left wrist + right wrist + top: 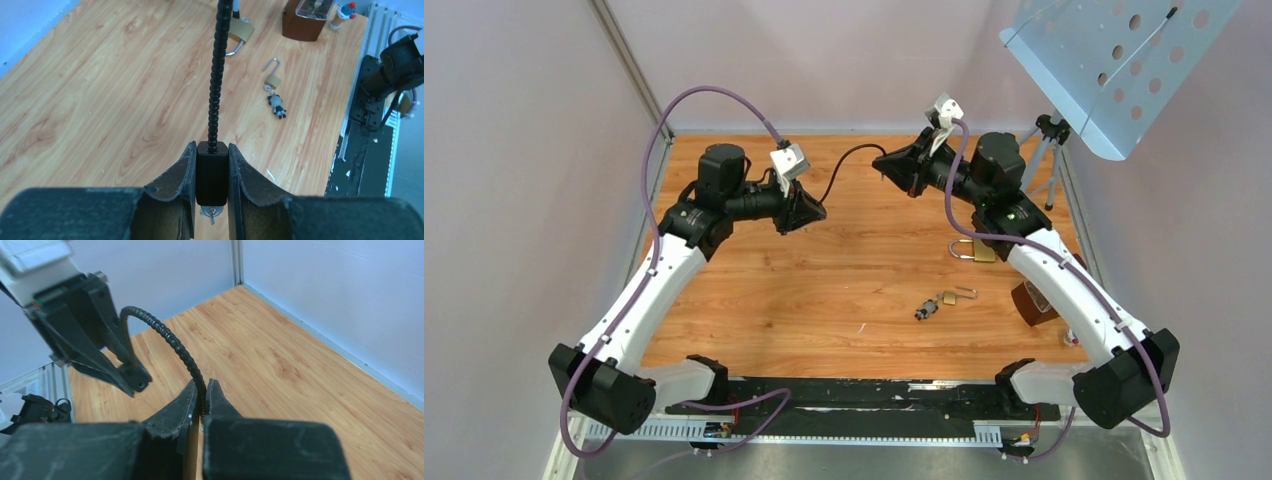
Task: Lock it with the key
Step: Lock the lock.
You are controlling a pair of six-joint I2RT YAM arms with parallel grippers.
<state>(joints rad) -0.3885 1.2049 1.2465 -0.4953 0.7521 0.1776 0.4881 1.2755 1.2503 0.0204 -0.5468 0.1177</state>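
cable lock (849, 150) held above the worktop (824, 290) between both pincers.
left pincer (211, 150) clamped on the black lock body (212, 175), small key (211, 214) showing beneath; right pincer (202, 387) pinched together on the cable (170, 340).

We take this for a robotics lab test cell: two robot arms (659, 275) bolted to a rail (864, 392) at a wooden table (844, 270), boxed in by plain pale walls (824, 60). A tripod (1051, 135) holding a perforated metal panel (1104, 70) stands in the far right corner.

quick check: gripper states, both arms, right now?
left gripper: closed, holding the black lock body.
right gripper: closed, pinching the ribbed cable.
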